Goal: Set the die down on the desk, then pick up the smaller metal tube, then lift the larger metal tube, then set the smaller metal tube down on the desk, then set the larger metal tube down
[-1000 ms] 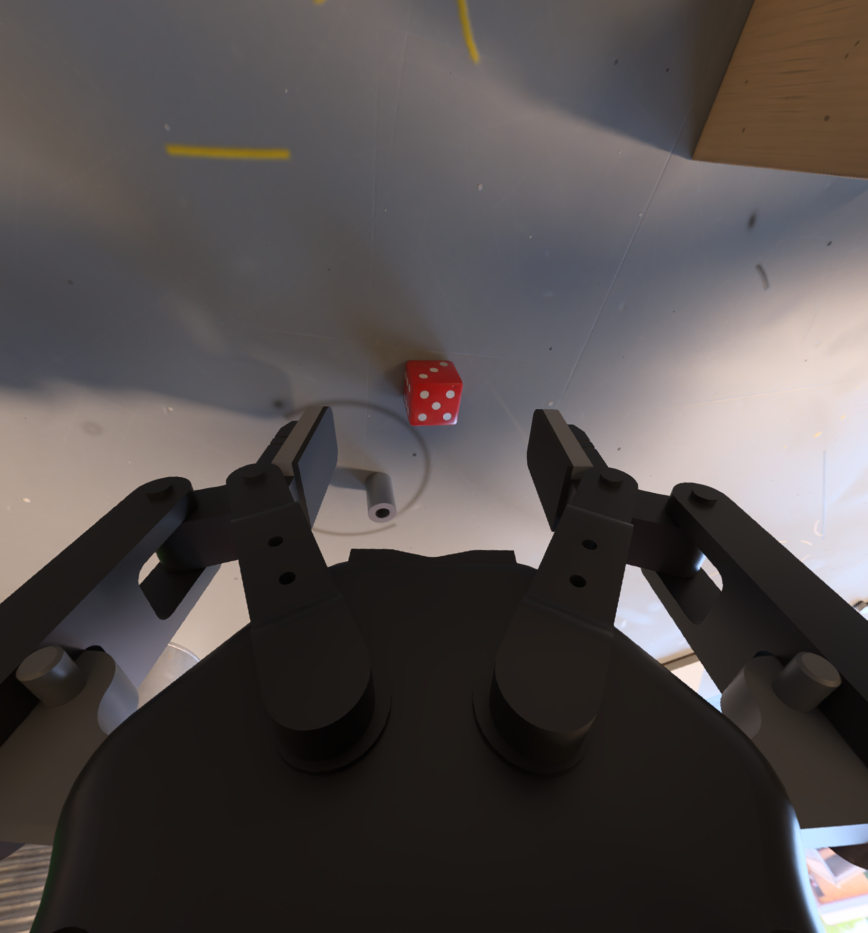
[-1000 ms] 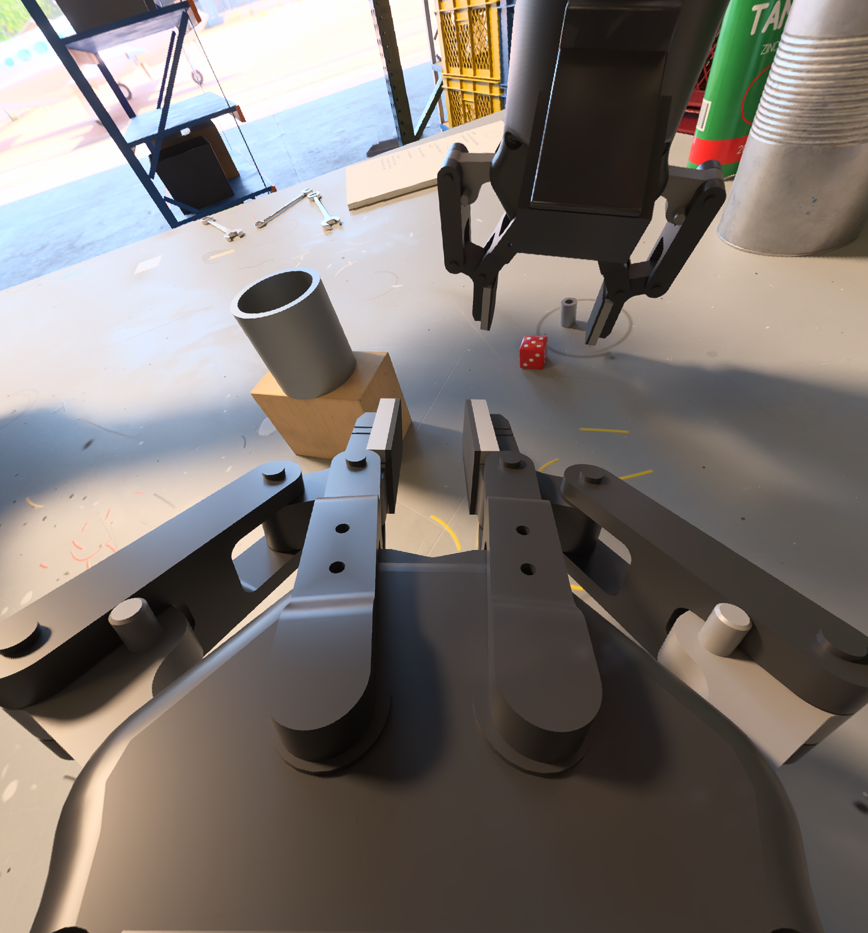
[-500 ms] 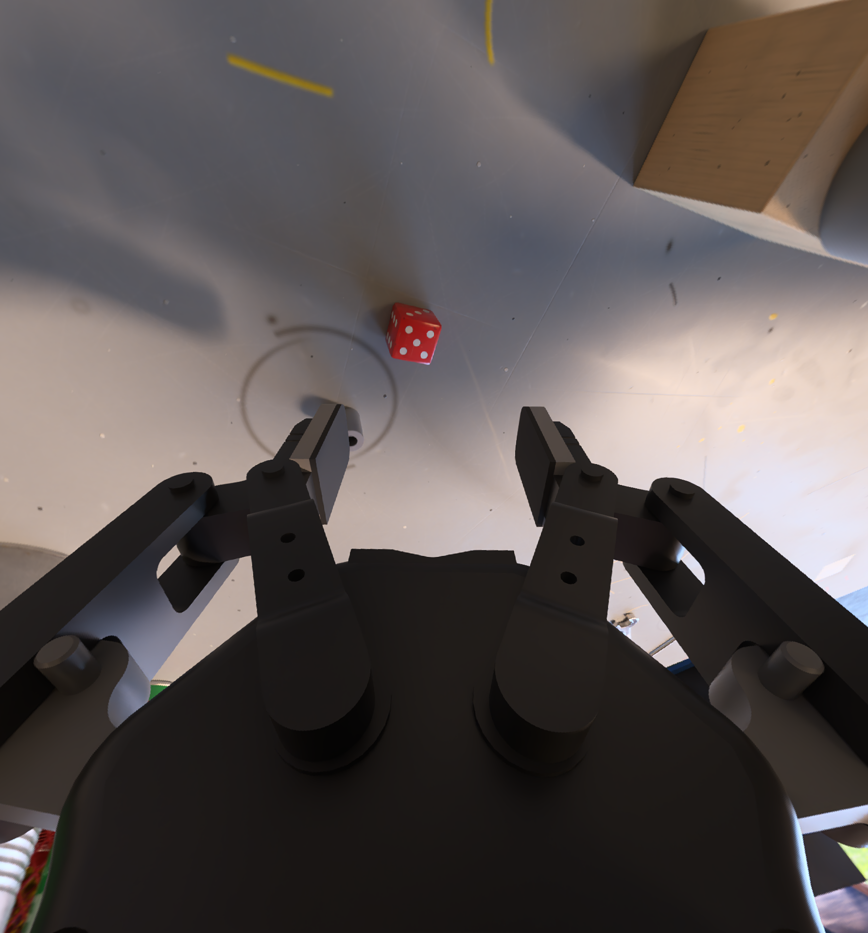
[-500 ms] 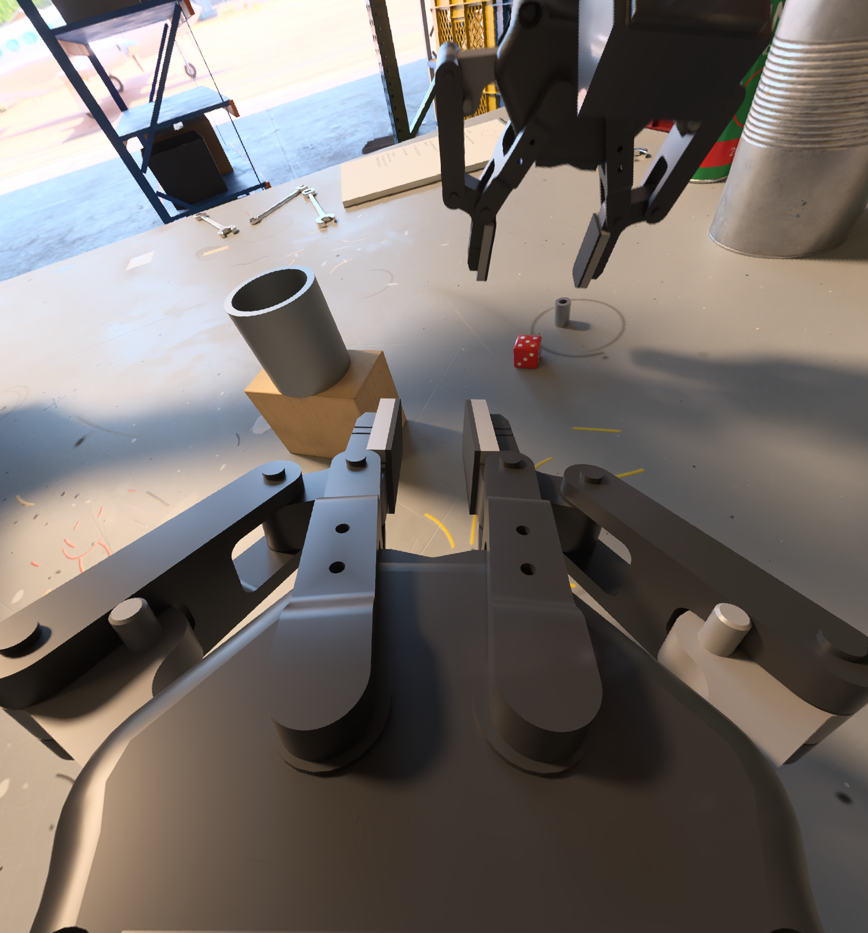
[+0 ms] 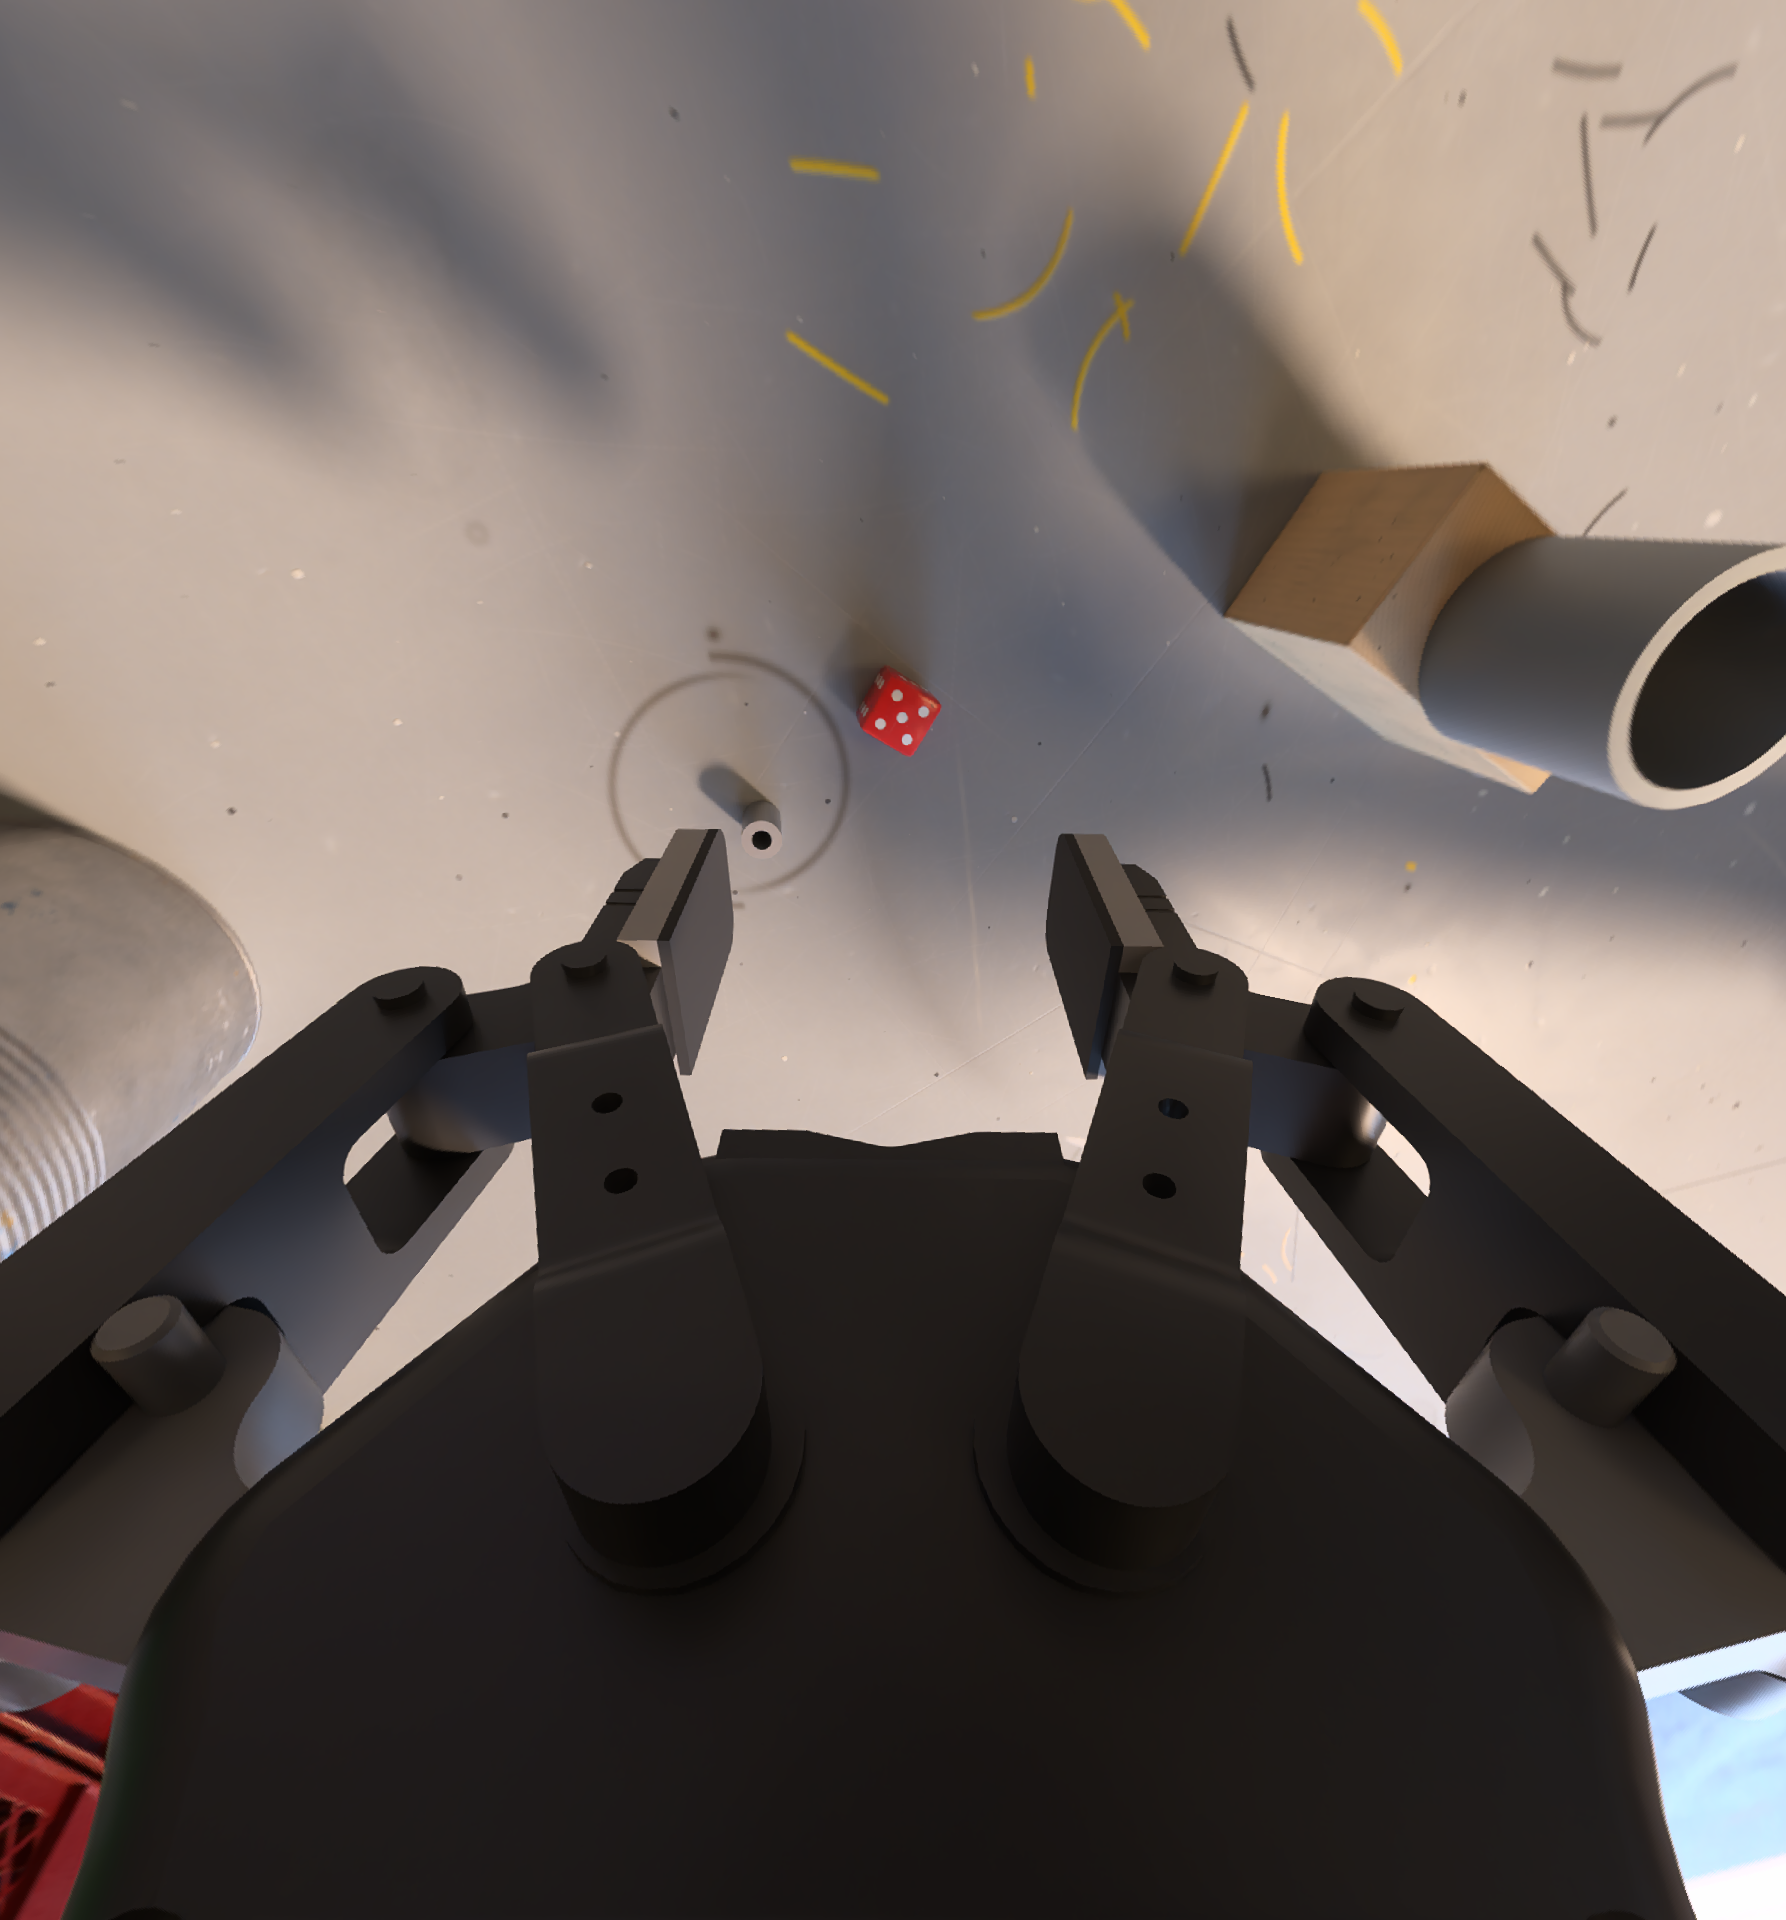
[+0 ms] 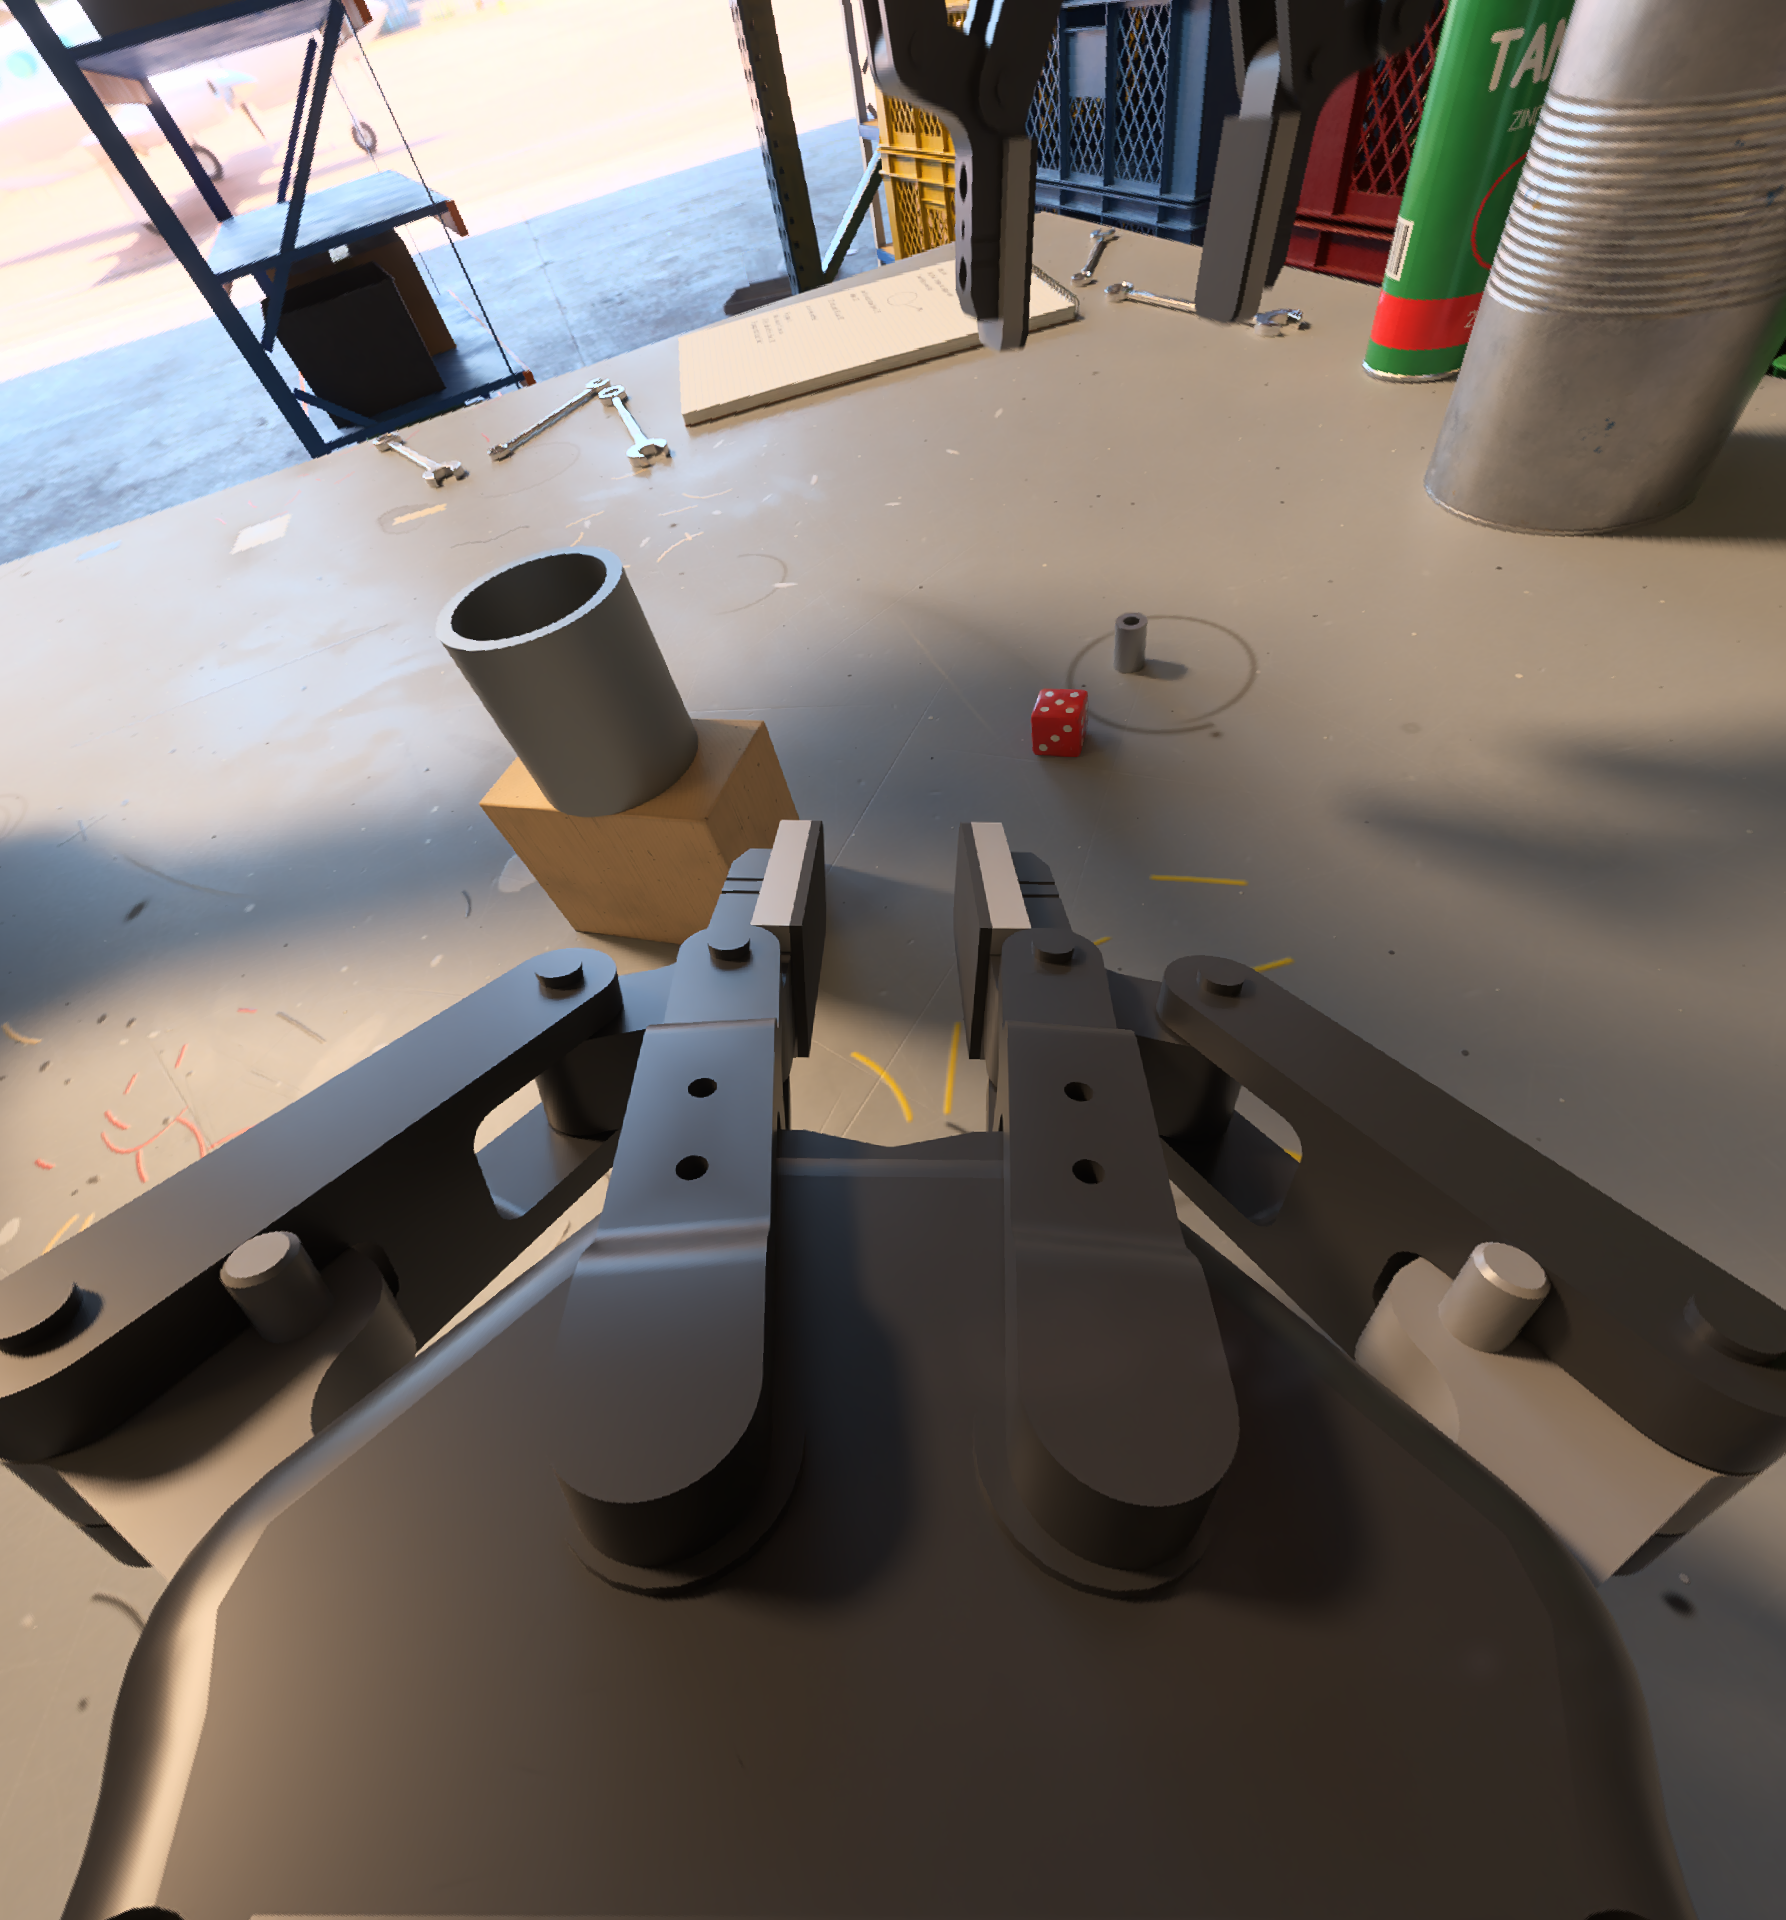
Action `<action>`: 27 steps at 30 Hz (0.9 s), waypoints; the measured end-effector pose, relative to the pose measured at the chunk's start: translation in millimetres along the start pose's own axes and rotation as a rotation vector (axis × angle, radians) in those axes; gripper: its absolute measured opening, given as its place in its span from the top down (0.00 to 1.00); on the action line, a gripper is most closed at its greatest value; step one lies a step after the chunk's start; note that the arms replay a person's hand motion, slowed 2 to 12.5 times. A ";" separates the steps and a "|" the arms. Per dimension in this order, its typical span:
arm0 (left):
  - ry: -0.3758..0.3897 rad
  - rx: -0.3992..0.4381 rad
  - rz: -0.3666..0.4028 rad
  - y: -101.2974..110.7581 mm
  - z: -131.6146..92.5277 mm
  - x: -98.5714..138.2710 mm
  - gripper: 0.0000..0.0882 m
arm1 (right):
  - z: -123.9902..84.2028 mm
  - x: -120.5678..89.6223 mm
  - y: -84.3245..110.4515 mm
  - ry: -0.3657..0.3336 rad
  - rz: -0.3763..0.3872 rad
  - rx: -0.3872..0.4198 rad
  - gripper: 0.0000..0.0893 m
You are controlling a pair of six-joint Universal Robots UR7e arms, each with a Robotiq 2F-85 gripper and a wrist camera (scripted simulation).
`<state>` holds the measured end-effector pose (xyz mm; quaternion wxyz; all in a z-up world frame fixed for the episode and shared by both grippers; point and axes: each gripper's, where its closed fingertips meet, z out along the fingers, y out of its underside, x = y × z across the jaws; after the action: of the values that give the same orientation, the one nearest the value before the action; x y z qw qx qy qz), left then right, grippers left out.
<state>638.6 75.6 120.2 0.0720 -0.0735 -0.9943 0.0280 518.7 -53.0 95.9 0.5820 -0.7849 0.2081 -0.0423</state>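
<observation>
The red die [image 5: 899, 712] [image 6: 1058, 722] lies on the grey desk, next to a drawn circle. The smaller metal tube [image 5: 749, 816] [image 6: 1130, 642] stands upright inside that circle. The larger metal tube [image 5: 1637, 675] [image 6: 567, 686] stands on a wooden block [image 5: 1367, 561] [image 6: 650, 842]. My left gripper [image 5: 884, 862] is open and empty, high above the die and the small tube; it also shows at the top of the right wrist view [image 6: 1112, 324]. My right gripper [image 6: 889, 831] is partly open and empty, low over the desk just right of the block.
A big threaded silver cylinder [image 6: 1616, 312] [image 5: 68, 997] and a green can [image 6: 1440, 208] stand near the small tube. A flat pad [image 6: 847, 343] and several wrenches [image 6: 556, 421] lie by the far desk edge. Crates stand beyond it.
My left gripper has risen well above the desk, still open, leaving the die where it lies. The right gripper has moved slightly.
</observation>
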 end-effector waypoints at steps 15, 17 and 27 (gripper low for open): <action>-0.199 0.229 -0.244 0.8 -54.2 9.2 0.33 | -0.8 3.1 0.4 0.015 -0.006 -0.007 0.63; -0.230 0.252 -0.275 2.4 -58.7 12.1 0.31 | -0.7 3.4 0.3 0.016 -0.006 -0.007 0.62; -0.377 0.408 -0.403 4.0 -72.9 33.6 0.20 | 0.8 3.5 1.6 0.019 -0.006 -0.012 0.55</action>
<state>617.0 87.9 196.6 -0.0956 0.1468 -0.9586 0.2246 521.7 -54.0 93.5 0.5752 -0.7886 0.2114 -0.0504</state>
